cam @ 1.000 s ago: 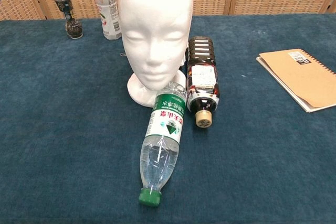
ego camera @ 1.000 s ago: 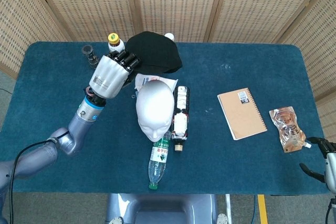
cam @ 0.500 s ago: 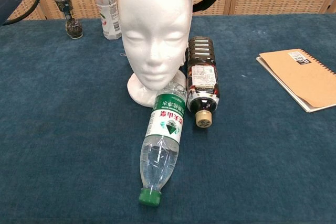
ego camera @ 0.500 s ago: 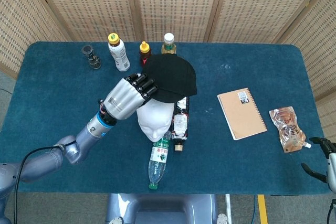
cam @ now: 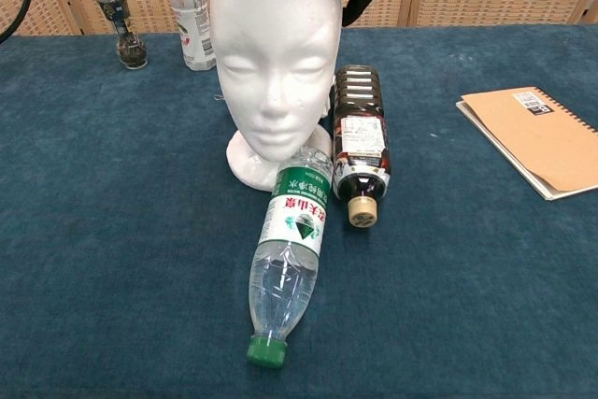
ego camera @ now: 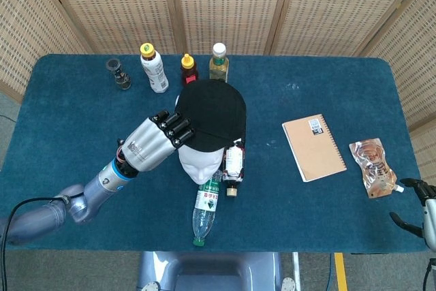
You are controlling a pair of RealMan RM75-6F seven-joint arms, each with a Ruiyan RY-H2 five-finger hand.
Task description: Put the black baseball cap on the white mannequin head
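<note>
Cap [ego camera: 212, 110] has shifted from frame's upper middle to over mannequin head [cam: 275, 49], nearly seated. Left hand [ego camera: 158, 141] fingers grasp its edge; right hand [ego camera: 417, 204] open and empty.

The black cloth baseball cap [ego camera: 212, 113] looked matt; the smooth white foam-like mannequin head [cam: 274, 53] stood on napped blue table cloth [cam: 112, 231].

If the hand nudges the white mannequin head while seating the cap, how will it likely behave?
The mannequin head looks like light foam, so it probably shifts easily. It stands tall on a small base, so it may tip. The water bottle and dark bottle lying against it would likely roll.
</note>
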